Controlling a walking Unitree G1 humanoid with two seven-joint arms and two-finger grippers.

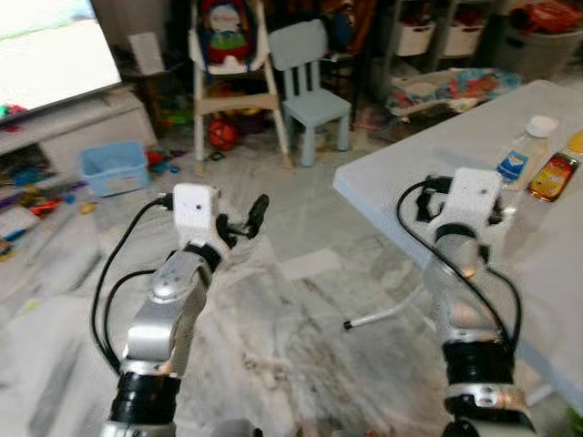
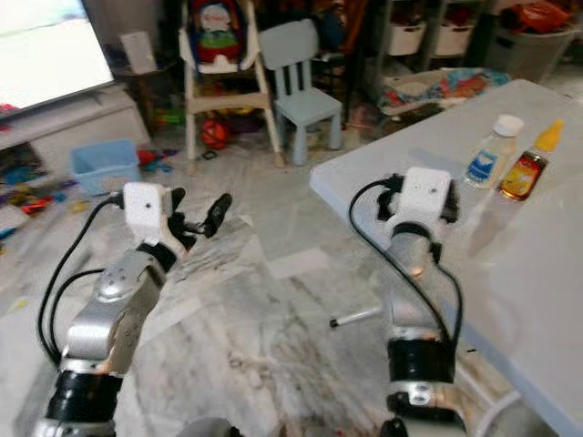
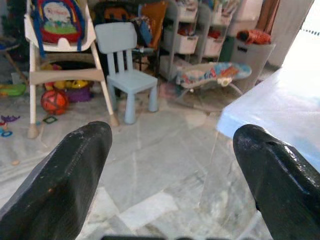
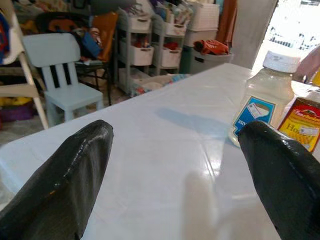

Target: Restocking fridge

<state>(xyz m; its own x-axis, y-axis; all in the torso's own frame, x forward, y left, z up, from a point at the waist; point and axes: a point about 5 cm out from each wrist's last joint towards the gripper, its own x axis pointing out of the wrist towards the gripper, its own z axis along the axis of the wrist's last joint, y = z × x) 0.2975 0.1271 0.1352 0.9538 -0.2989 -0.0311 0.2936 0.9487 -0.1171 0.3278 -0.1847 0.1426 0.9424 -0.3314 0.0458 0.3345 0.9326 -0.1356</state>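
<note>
The right gripper [image 4: 172, 165] is level with the white tabletop [image 2: 510, 246], fingers spread wide and holding nothing; its wrist view reads "Honey" on the amber bottle [image 4: 301, 127]. Beside it stands an upright white-capped bottle [image 2: 489, 151]. The left gripper [image 3: 172, 170] gapes empty above the marble floor [image 1: 301, 309].

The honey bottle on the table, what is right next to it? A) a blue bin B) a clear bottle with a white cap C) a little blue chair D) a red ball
B: the honey bottle stands on the white table right beside a clear bottle with a white cap; the right gripper, fingers open, points toward them.
</note>
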